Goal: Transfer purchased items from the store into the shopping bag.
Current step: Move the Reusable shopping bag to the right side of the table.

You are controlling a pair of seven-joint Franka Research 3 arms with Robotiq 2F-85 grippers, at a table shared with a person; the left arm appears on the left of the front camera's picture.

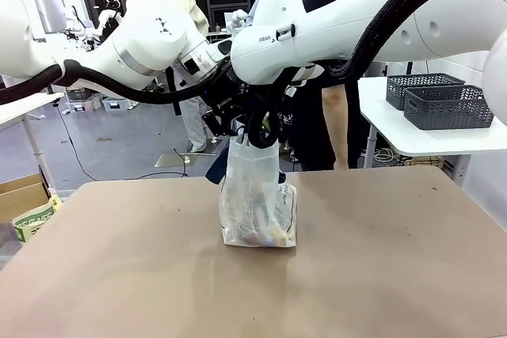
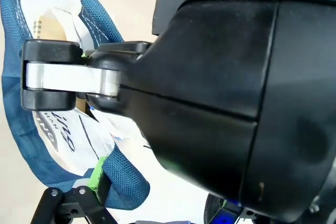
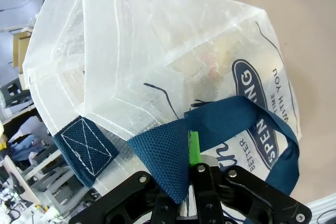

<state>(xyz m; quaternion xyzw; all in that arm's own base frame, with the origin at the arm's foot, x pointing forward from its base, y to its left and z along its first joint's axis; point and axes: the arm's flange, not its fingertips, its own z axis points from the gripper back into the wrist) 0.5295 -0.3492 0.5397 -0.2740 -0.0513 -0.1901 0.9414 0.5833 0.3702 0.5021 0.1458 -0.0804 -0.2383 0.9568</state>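
We noted the right gripper (image 3: 195, 167) clamped on the shopping bag's (image 1: 257, 195) navy handle (image 3: 220, 116), left gripper (image 2: 100, 179) jaws apart beside it; any sideways tug risked toppling the bag mid-table.

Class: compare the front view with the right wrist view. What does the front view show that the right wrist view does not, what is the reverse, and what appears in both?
Front view only: both white arms meeting above the shopping bag, the bag standing on the brown table, and two grey baskets on a side table. Right wrist view only: the right tool shut on a navy handle, and the oval dark print close up. Both: the translucent bag with items inside.
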